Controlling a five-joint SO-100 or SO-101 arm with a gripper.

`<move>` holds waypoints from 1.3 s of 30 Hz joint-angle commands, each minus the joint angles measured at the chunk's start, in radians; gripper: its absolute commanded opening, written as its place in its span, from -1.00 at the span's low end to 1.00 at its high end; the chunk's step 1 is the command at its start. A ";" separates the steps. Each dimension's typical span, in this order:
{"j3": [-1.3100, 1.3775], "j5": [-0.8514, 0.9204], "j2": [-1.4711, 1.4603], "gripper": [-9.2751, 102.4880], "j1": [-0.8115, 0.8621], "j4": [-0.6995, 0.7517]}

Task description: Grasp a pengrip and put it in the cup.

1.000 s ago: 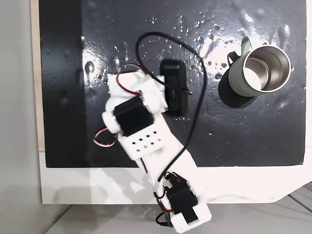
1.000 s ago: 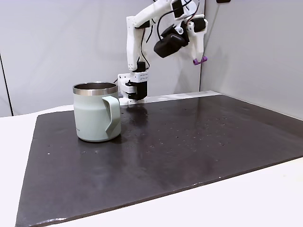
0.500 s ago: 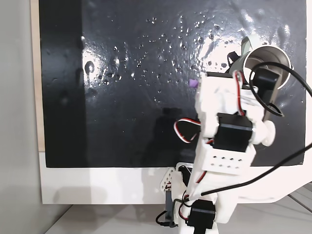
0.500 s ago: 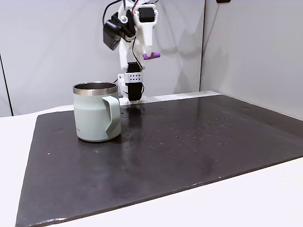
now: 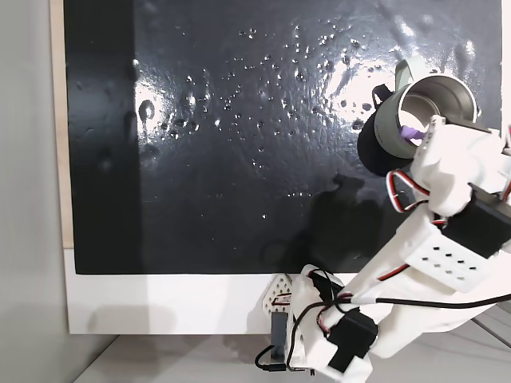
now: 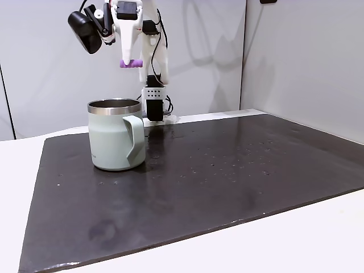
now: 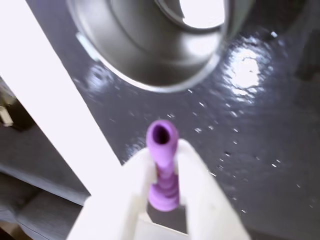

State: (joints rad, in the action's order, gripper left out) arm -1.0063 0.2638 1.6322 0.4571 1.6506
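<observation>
Swung across since about a sec ago: arm (image 5: 435,263) was over the mat's middle w/ the purple piece short of the mug, now it reaches to the mat's right edge in the top-down fixed view and the piece sits over the mug's rim.

Black mat (image 5: 239,144) covers most of the table, shiny & speckled, prob there to give contrast for the small part.

Arm is bent high at the elbow in the side fixed view (image 6: 151,54), wrist pitched down, which keeps the load well above the mug, so nothing clips the rim on approach.

Mug (image 6: 116,135) stands upright on the mat, handle toward the side camera, steel mouth open upward (image 5: 435,110). Wrist view looks down past the tip at its rim & interior (image 7: 150,45), blurred.

Gripper (image 6: 130,61) points down, fingers pinched narrow on the pen grip. Wrist view shows both white fingers (image 7: 197,175) squeezing its lower half, open end poking out in front.

Pen grip (image 6: 130,63) is held sideways, well above the mug; from the top it reads just inside the near rim (image 5: 411,132). In the wrist view (image 7: 162,167) it looks short of the opening, so exact alignment is hard to tell. My guess: a bit more reach toward center before release, else it may bounce off the rim.
</observation>
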 commanded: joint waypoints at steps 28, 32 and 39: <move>0.393 -0.011 -0.247 -0.13 0.095 0.031; 0.403 -0.008 -0.242 -0.12 0.095 0.031; 0.393 -0.008 -0.224 -0.13 0.084 0.034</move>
State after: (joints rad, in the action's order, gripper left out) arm -0.7148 0.2638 1.3652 0.5430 1.6720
